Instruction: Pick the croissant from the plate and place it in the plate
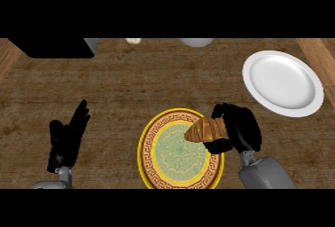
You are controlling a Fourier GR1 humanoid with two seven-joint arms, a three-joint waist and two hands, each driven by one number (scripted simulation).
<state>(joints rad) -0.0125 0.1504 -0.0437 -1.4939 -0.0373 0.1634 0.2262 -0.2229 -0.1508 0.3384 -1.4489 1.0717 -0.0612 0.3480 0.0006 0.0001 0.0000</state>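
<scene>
A brown croissant (205,129) lies over the upper right part of the yellow-rimmed patterned plate (163,155) at the counter's front. My right hand (237,128) is at the croissant's right side, its fingers curled over it and the thumb below it. A plain white plate (282,82) sits at the far right, apart from the hand. My left hand (68,138) rests open at the lower left, fingers pointing up, away from both plates.
A black box-like object (57,47) sits at the back left. A grey round item (196,42) and a small pale item (133,41) stand at the back edge. Wooden borders (321,53) run along both sides of the counter.
</scene>
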